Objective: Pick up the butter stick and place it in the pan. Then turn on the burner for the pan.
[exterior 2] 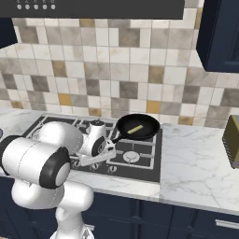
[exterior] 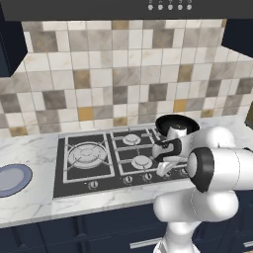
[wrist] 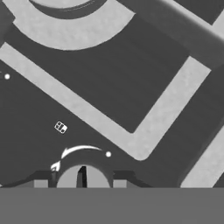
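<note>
- The plate [exterior: 13, 178], round and blue-grey, lies on the marble counter [exterior: 29, 148] well to the left of the cooktop [exterior: 74, 180], at the left edge of the left base view.
- The cooktop is black with grates; a large concentric-ring burner [exterior: 86, 154] fills its left section, and two small round silver-grey burners [exterior: 131, 139] sit in the section beside it.
- A row of knobs [exterior: 93, 185] runs along the cooktop's front edge.
- The gripper [wrist: 81, 181] hangs low over that front edge; in the hand view a round knob [wrist: 82, 176] with a dark pointer line sits between the finger tips [wrist: 40, 183], a white arc printed on the cooktop curving above it.
- The tips stand on either side of the knob with the jaws partly apart; I cannot tell whether they press on it.
- The pan [exterior 2: 137, 127], all black, rests on the cooktop's right rear section, its handle pointing forward and left toward the gripper.
- The butter stick [exterior 2: 135, 129] lies inside the pan, near its middle, slightly tilted.
- A brown object [exterior 2: 232, 140] stands on the counter well to the right of the cooktop, cut by the edge of the right base view.
</note>
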